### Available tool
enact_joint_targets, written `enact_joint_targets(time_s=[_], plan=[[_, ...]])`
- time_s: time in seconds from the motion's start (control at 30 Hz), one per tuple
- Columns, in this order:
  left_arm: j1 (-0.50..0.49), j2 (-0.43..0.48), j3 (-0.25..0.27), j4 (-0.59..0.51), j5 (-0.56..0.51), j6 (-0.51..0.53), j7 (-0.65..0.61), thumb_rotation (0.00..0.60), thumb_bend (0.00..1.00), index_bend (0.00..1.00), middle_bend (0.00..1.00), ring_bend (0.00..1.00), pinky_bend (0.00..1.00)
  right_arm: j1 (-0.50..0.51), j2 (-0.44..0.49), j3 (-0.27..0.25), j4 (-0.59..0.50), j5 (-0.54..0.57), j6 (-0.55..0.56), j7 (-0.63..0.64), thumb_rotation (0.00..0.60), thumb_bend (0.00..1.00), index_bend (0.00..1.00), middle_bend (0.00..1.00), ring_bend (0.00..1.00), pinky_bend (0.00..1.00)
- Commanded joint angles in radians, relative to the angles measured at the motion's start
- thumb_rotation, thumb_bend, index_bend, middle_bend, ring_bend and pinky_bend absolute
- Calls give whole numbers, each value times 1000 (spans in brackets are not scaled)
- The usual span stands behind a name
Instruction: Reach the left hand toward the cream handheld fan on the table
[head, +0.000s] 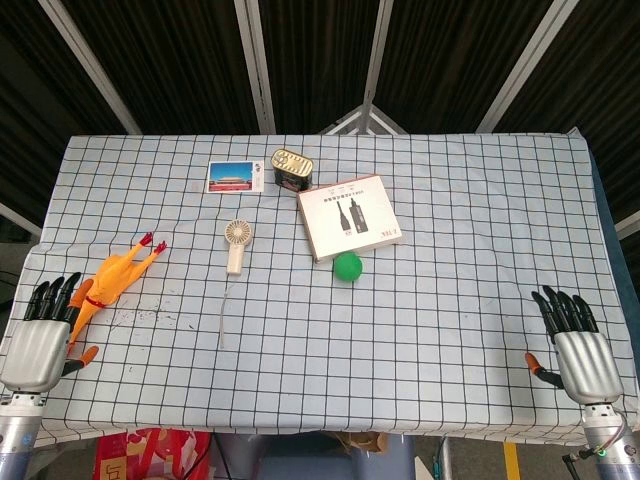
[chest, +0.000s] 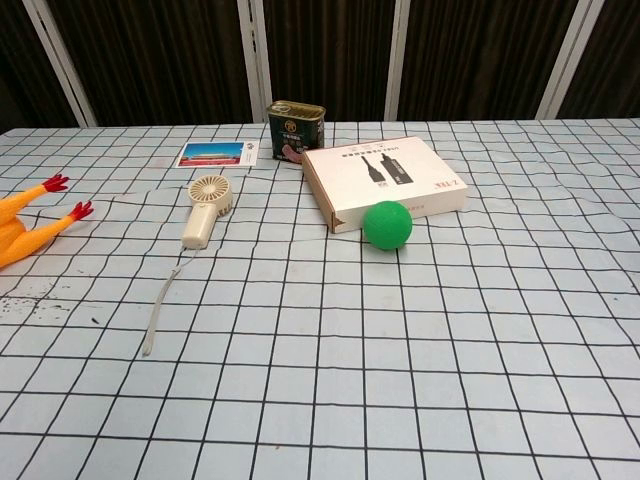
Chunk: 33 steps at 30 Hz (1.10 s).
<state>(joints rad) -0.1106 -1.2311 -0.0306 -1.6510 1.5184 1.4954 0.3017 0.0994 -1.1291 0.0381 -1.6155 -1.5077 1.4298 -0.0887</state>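
The cream handheld fan (head: 238, 244) lies flat on the checked tablecloth, left of centre, head toward the far side, with a thin strap (head: 226, 315) trailing toward me. The chest view shows the fan (chest: 205, 207) and its strap (chest: 163, 299) too. My left hand (head: 42, 332) rests at the near left table edge, fingers apart, holding nothing, well to the left of and nearer than the fan. My right hand (head: 575, 343) sits at the near right edge, also with nothing in it. Neither hand shows in the chest view.
A rubber chicken (head: 112, 281) lies between my left hand and the fan. Behind the fan are a postcard (head: 234, 177) and a tin can (head: 293, 168). A white box (head: 349, 216) and a green ball (head: 347, 267) lie to the fan's right.
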Motion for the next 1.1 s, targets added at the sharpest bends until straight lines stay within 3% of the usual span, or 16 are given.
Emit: enact_joint_targets(time_s=[0.03, 0.5, 0.6, 0.73, 0.8, 0.87, 0.97, 1.1], plan=[[0, 0, -1, 0, 0, 0, 0, 600, 149, 0, 0, 0, 0, 0, 0, 0, -1, 1, -1, 1, 600, 289, 0, 0, 0, 49], [-7, -1, -5, -6, -3, -9, 17, 600, 151, 0, 32, 0, 0, -1, -1, -4, -4, -3, -1, 0, 600, 290, 0, 0, 0, 49], [-21, -4, -23, -16, -17, -19, 32, 600, 189, 0, 268, 76, 91, -1, -1, -3, -6, 0, -2, 3, 600, 289, 0, 0, 0, 49], [-55, -18, -61, -25, -58, -52, 93, 600, 250, 0, 566, 379, 448, -2, 0, -3, -7, -2, -1, 8, 600, 289, 0, 0, 0, 49], [-82, -28, -84, -31, -93, -89, 125, 600, 318, 0, 671, 496, 561, -1, 1, -4, -7, -5, -1, 10, 600, 289, 0, 0, 0, 49], [-116, -41, -113, -44, -146, -138, 155, 600, 467, 0, 785, 616, 640, 0, 1, -4, -8, -5, -2, 14, 600, 290, 0, 0, 0, 49], [-177, -56, -159, -72, -261, -238, 207, 600, 624, 0, 866, 697, 683, 1, 2, -3, -9, -3, -4, 19, 600, 290, 0, 0, 0, 49], [-267, -82, -219, -98, -436, -354, 300, 600, 722, 0, 888, 722, 697, 3, 4, -2, -11, -1, -9, 26, 600, 289, 0, 0, 0, 49]])
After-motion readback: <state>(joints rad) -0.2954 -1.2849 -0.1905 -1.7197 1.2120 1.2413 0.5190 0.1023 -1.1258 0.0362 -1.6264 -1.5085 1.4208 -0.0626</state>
